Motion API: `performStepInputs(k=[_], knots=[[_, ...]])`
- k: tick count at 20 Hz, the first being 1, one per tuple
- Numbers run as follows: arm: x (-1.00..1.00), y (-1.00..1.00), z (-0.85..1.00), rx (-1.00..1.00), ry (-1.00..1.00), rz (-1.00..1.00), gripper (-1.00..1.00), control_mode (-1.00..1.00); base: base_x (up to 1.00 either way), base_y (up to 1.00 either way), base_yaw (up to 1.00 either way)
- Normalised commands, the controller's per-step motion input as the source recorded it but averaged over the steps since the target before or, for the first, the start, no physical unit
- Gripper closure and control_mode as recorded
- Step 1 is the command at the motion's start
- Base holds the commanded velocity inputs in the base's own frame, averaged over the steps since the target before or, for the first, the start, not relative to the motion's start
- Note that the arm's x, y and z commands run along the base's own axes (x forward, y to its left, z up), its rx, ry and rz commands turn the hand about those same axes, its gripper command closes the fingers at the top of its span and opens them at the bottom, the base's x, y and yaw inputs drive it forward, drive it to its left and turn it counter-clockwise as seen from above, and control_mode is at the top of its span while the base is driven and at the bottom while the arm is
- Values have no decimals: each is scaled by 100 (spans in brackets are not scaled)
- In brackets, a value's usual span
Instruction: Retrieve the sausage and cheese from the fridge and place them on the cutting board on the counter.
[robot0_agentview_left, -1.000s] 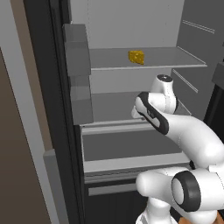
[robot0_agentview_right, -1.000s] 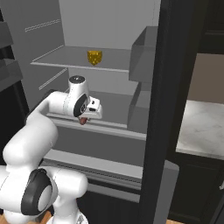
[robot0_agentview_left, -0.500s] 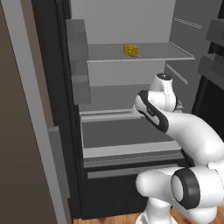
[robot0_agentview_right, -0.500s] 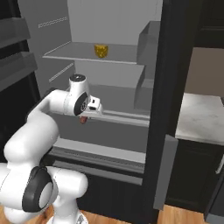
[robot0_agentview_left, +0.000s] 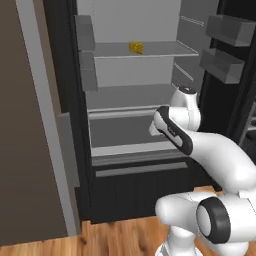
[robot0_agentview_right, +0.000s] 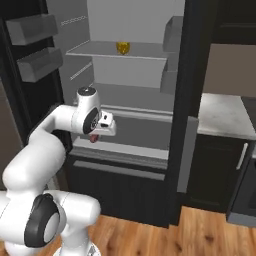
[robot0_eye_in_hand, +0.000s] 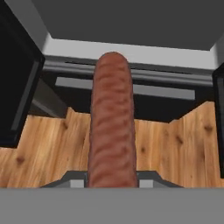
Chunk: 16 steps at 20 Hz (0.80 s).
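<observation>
Sausage (robot0_eye_in_hand: 110, 122) sits clamped in the pincer (robot0_agentview_right: 94, 137), its reddish-brown length running straight out from between the fingers in the hand view, over the wooden floor (robot0_eye_in_hand: 175, 144) and toward the lower front of the fridge (robot0_agentview_right: 125, 165). In the right base view the same sausage shows as a small reddish nub hanging just under the hand, in front of the fridge's lower compartment and outside the shelves. The white arm (robot0_agentview_left: 215, 155) bends up from the base, with its wrist held before the open fridge, above the lower drawer front. Cheese (robot0_agentview_left: 136, 47) rests well apart from the pincer, a small yellow chunk on the upper shelf (robot0_agentview_left: 160, 49) inside the light grey interior; the right base view shows it on that same shelf, toward the front edge. Both fridge doors stand open, with grey door bins (robot0_agentview_left: 227, 30) visible on the door at the right of the left base view. A brown cabinet panel (robot0_agentview_left: 25, 125) fills the left edge of that view. In the right base view a stretch of pale marbled surface (robot0_agentview_right: 220, 117) lies to the right of the fridge, over black cabinets with a thin silver handle (robot0_agentview_right: 243, 156).
</observation>
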Motion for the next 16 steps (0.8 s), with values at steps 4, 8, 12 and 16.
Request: performStepInputs(k=[4,8,12,16], knots=[[0,0,0,0,0,0,100,100,-10,20,-55],[0,0,0,0,0,0,100,100,-17,3,-73],[0,0,0,0,0,0,100,100,-7,7,-80],[0,0,0,0,0,0,100,100,-2,4,-83]])
